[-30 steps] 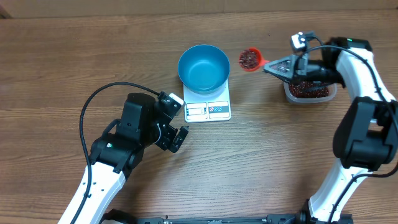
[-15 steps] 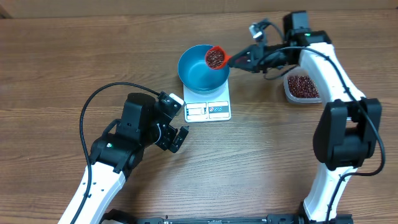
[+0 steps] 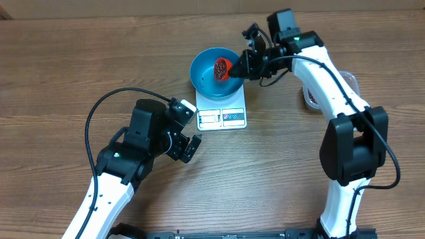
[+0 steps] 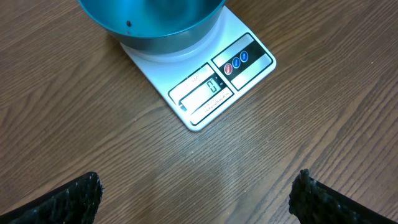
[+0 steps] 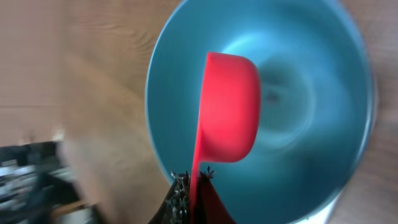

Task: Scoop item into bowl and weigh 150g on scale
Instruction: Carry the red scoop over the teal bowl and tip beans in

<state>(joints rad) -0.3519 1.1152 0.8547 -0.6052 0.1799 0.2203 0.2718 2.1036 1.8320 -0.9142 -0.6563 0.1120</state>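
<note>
Beans (image 3: 220, 68) fill the tilted cup of a red scoop (image 3: 224, 68), whose handle is clenched between the fingers of the right end effector (image 3: 240, 66). From that end effector's own camera, the scoop (image 5: 227, 109) reaches straight out ahead of the fingertips (image 5: 181, 200), turned on its side, so only its smooth red back shows and its load is hidden. Directly beneath and beyond it lies the blue bowl (image 5: 311, 124), and the cup hangs over the bowl's inside, near the middle. The bowl (image 3: 201, 85) sits on the white scale (image 3: 222, 117), on the half far from the display. The left end effector (image 3: 189, 147) hovers over bare desk (image 3: 279, 172) with its fingers spread wide, gripping nothing. Ahead of it, just past the fingertips, the scale (image 4: 211, 87) shows its display and buttons, with the bowl (image 4: 155, 25) on the far part of the platform. A clear tub (image 3: 308, 100) lies mostly hidden under the right arm, well behind its end effector.
</note>
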